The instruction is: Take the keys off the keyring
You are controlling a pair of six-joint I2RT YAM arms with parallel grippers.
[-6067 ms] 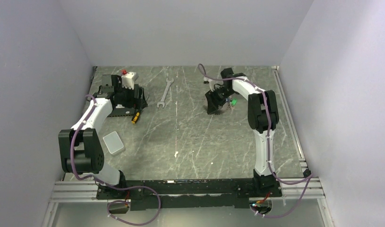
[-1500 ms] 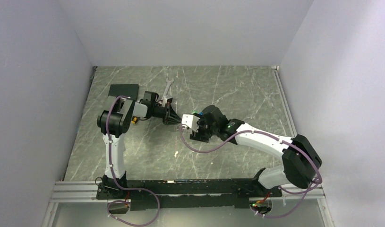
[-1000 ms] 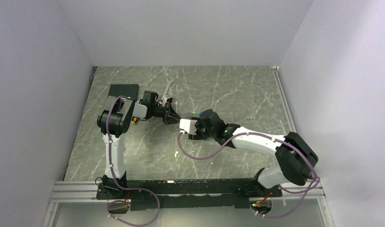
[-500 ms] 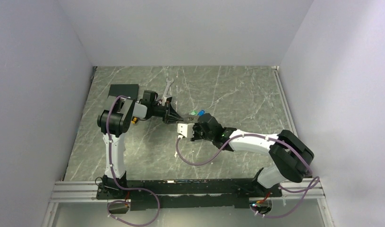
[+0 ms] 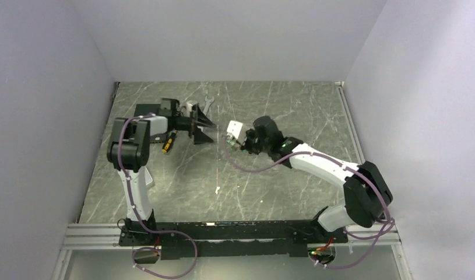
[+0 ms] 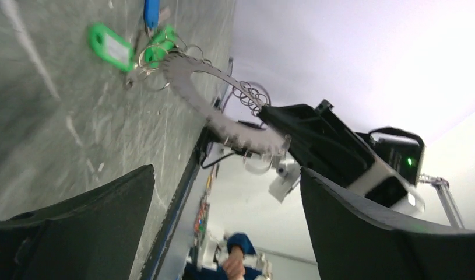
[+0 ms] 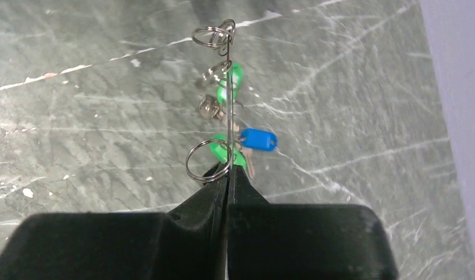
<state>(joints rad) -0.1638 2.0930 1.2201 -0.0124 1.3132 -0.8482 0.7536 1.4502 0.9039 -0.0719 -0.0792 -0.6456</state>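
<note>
Grey keyring [image 7: 229, 99] is clamped edge-on between the closed fingers of the right claw [image 7: 229, 175], above the marbled surface [image 7: 106, 87]. Green and blue keys [image 7: 258, 140] hang on it by small rings. Left claw [image 6: 226, 175] stands wide apart, holding nothing, facing the ring without touching it.

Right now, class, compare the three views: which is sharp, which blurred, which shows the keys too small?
Right wrist view: sharp, keyring edge-on as a thin line, keys clear. Left wrist view: tilted, table streaked with blur. Top view: crisp, but keys barely specks.
</note>
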